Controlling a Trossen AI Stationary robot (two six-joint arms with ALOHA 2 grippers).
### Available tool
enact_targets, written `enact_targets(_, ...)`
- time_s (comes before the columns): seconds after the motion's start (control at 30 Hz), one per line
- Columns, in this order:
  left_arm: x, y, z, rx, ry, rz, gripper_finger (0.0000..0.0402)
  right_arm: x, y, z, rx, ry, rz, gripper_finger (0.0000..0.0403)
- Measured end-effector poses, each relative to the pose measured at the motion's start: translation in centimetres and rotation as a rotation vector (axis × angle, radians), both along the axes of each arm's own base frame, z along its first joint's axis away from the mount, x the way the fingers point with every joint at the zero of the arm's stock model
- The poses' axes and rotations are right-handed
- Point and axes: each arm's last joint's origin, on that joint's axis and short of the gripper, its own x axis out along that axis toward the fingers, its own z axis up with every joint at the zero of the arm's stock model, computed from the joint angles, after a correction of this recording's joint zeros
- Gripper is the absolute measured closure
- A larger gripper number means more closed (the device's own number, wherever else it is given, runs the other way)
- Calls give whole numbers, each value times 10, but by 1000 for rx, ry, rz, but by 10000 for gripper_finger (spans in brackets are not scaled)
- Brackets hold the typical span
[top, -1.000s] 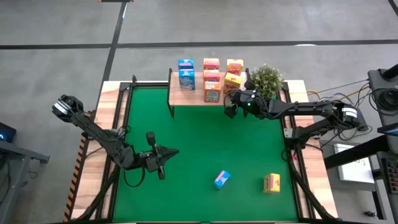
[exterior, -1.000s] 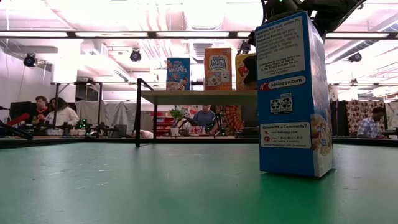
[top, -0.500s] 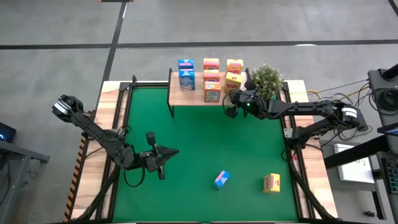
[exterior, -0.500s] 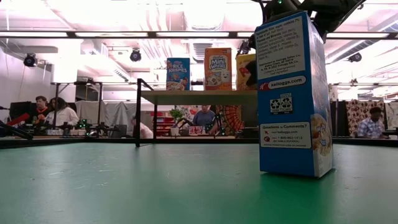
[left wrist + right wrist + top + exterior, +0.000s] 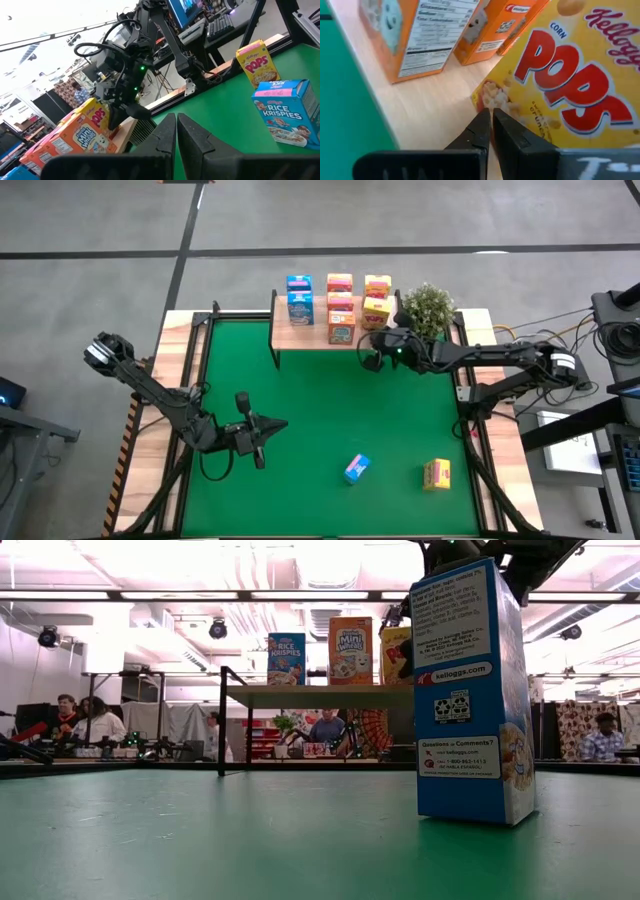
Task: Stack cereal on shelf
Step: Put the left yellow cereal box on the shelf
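While its two dark fingers are pressed together on nothing, the right gripper [image 5: 372, 354] hovers just near of the low light-wood shelf [image 5: 312, 335], beside the front yellow cardboard cereal box [image 5: 375, 310]; another yellow cereal box [image 5: 437, 474] lies well apart on the green mat.

high: straight down over my whole table | low: mat level, facing the far shelf [image 5: 318, 695] | my left wrist: looks across toward it | my right wrist: close against Corn Pops box [image 5: 570, 95] there

mat centre [image 5: 330, 400] open, shelf [image 5: 310, 337] crowded
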Motion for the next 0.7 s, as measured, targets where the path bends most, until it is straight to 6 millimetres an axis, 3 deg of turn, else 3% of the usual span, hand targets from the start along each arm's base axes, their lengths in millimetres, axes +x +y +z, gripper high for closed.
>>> enact_targets(0.7,0,0,-1,6,9,1,402,-10,-4,-4,46,49,-71,390)
